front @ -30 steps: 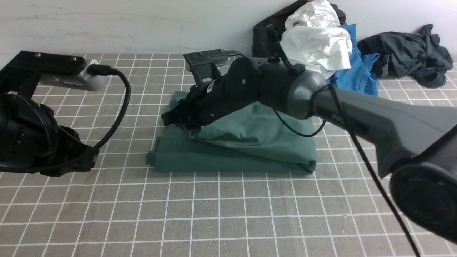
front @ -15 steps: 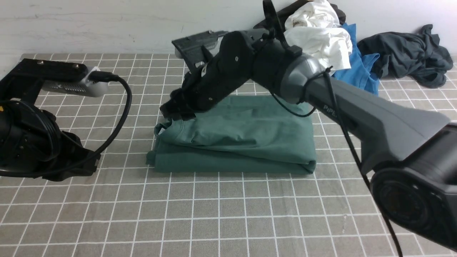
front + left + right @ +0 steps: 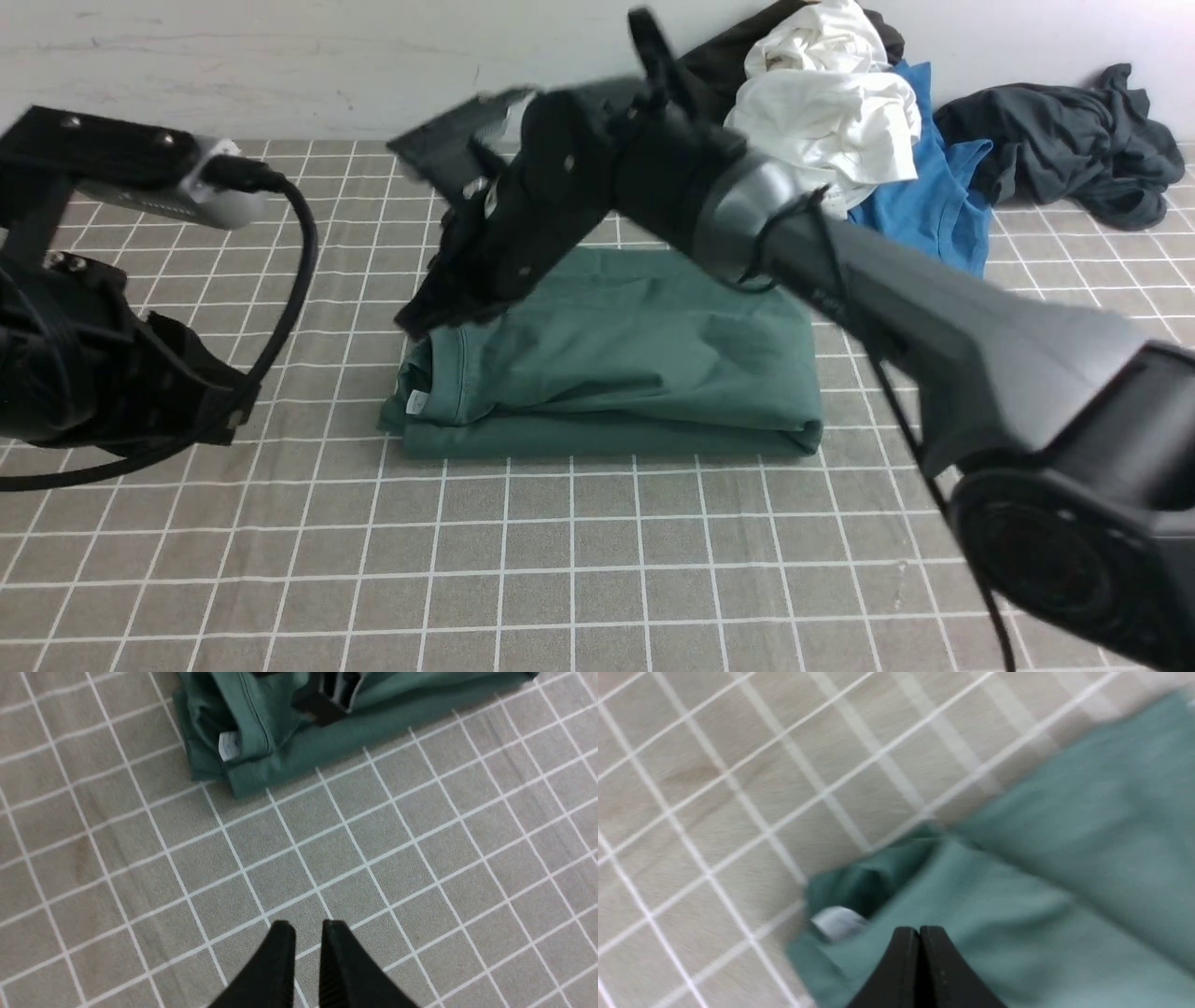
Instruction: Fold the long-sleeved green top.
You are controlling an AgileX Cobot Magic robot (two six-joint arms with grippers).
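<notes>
On the checked tablecloth (image 3: 597, 560), mid-table, we see the green long-sleeved top (image 3: 635, 355) lying folded into a rectangle, its white neck label (image 3: 417, 402) at the left end. Our right gripper (image 3: 920, 933) hangs over that end, fingers pressed together on nothing. Our left gripper (image 3: 308, 926), well apart over bare cloth, shows a narrow gap and is empty.

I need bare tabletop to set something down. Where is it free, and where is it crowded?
The whole near strip of the table, in front of the green top, is bare. So is the patch between the top and the left claw. Crowded: the far-right corner, piled with the white garment, blue T-shirt and dark grey garment.
</notes>
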